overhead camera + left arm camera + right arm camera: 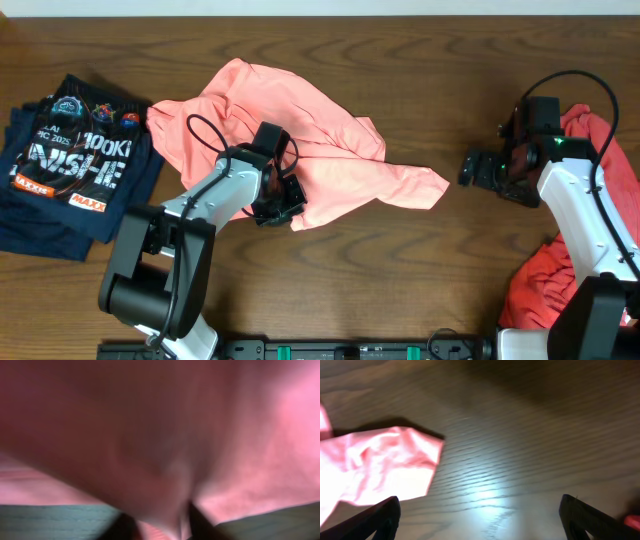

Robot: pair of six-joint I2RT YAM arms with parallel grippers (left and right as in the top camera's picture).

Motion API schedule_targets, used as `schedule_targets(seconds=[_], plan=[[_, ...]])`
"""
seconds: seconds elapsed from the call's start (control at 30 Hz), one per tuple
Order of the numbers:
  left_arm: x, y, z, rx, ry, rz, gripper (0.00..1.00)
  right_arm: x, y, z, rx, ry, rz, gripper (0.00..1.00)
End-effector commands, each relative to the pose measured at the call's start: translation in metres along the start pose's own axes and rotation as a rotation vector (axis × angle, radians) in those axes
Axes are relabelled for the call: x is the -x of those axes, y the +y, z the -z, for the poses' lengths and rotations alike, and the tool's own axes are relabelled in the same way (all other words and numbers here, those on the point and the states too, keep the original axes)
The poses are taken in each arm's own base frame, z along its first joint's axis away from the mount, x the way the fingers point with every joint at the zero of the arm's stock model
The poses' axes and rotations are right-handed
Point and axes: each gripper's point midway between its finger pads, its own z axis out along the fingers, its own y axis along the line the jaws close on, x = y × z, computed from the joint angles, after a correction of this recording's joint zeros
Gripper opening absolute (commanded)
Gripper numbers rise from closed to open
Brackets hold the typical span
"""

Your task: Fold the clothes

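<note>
Cloth fills the left wrist view: the pink shirt [310, 130] lies crumpled across the centre of the worktop [400, 290], with one pointed end trailing to the right of centre. The left end effector [280, 207] sits at the shirt's lower edge, just left of centre. Its dark fingers [200, 525], at the bottom of the blurred wrist view, are pinched on a bunch of pink fabric. The right end effector [478, 168] is toward the right of the frame, fingers spread wide with nothing between them, over bare wood just beyond the shirt's tip. A folded navy shirt [70, 165] lies at the far left, and a red garment [535, 285] is heaped at the right edge.
</note>
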Motion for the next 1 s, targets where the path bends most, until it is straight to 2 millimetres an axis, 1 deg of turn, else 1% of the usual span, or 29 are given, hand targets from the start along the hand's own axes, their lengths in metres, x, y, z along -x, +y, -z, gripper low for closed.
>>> schedule_targets(seconds=[0.0,0.1,0.27,0.33,0.37,0.4,0.47,0.53,0.6,0.7,0.83,0.93,0.97], plan=[[0.007,0.016,0.001,0.040,-0.008,-0.027,0.06,-0.006,0.017,-0.001,0.102,0.029,0.026,0.99],[0.013,0.023,0.020,0.041,-0.004,-0.028,0.06,-0.011,0.027,-0.003,0.133,0.042,0.045,0.99],[0.018,0.029,0.072,0.017,-0.049,-0.050,0.06,-0.025,0.036,-0.017,0.139,0.058,0.060,0.99],[0.020,0.028,0.091,-0.010,-0.100,-0.049,0.06,-0.036,0.045,-0.024,0.178,0.084,0.062,0.99],[0.021,0.026,0.102,-0.028,-0.134,-0.054,0.06,-0.046,0.053,-0.028,0.219,0.110,0.074,0.99],[0.021,0.024,0.106,-0.036,-0.147,-0.058,0.06,-0.051,0.057,-0.030,0.234,0.121,0.081,0.99],[0.020,0.021,0.116,-0.054,-0.180,-0.071,0.06,-0.066,0.066,-0.038,0.270,0.152,0.105,0.99],[0.018,0.019,0.123,-0.064,-0.198,-0.078,0.06,-0.082,0.071,-0.046,0.282,0.174,0.136,0.99],[0.017,0.019,0.125,-0.065,-0.201,-0.079,0.06,-0.095,0.075,-0.054,0.287,0.188,0.153,0.99],[0.014,0.020,0.123,-0.059,-0.189,-0.074,0.06,-0.105,0.081,-0.060,0.304,0.198,0.154,0.99],[0.010,0.023,0.122,-0.049,-0.171,-0.068,0.06,-0.097,0.088,-0.069,0.307,0.128,0.146,0.95],[0.008,0.025,0.122,-0.043,-0.161,-0.064,0.06,-0.094,0.095,-0.071,0.325,0.101,0.158,0.88],[0.008,0.025,0.122,-0.042,-0.160,-0.063,0.06,-0.093,0.096,-0.072,0.323,0.093,0.157,0.84]])
